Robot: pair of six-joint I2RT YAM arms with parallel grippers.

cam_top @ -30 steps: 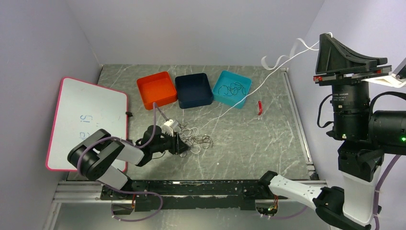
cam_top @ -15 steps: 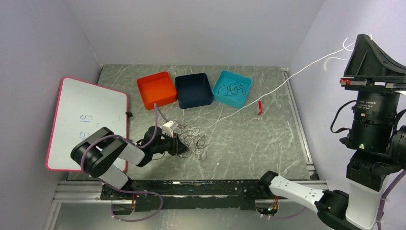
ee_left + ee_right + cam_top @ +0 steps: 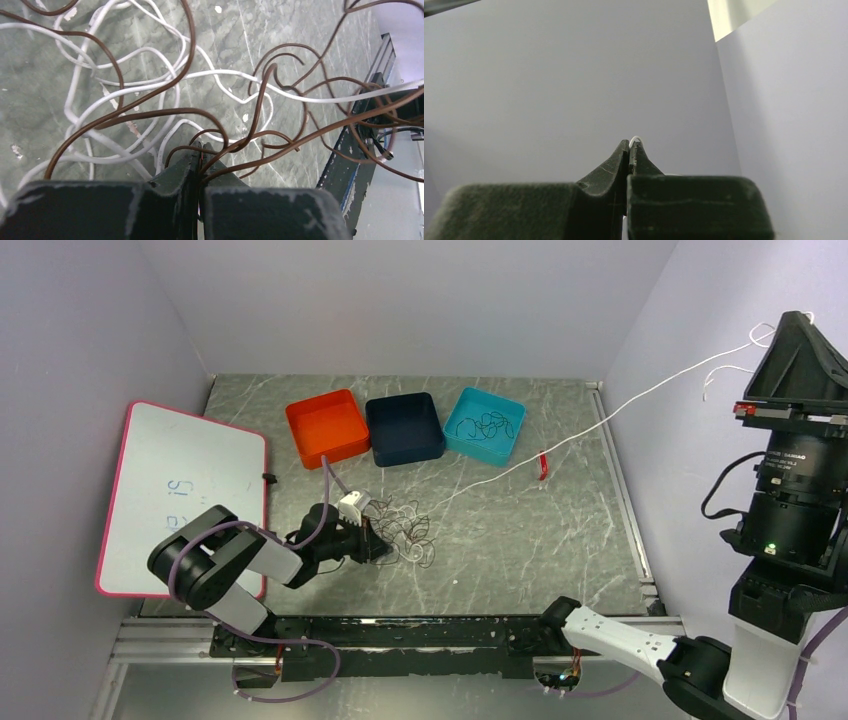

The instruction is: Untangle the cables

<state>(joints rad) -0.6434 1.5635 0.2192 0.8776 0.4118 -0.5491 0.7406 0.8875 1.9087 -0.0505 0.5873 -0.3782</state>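
The cables lie as a tangle (image 3: 402,528) of brown and white loops on the marble tabletop, left of centre. My left gripper (image 3: 378,540) lies low at the tangle's left edge. In the left wrist view it (image 3: 201,150) is shut on brown cable strands (image 3: 150,114), with white loops (image 3: 300,97) lying behind them. One white cable (image 3: 640,392) runs taut from the tangle up to the far right. There my raised right gripper (image 3: 797,318) holds it. In the right wrist view that gripper (image 3: 630,145) is shut, with a white loop (image 3: 636,137) showing at its tips.
At the back stand an orange tray (image 3: 327,427), a navy tray (image 3: 405,428) and a teal tray (image 3: 455,412) holding a black cable (image 3: 487,425). A pink-framed whiteboard (image 3: 180,495) lies at the left. A small red piece (image 3: 543,464) lies right of the teal tray.
My left gripper has closed on the brown strands. The right arm has risen and swung right, drawing the white cable tighter. The tangle has shifted a little.
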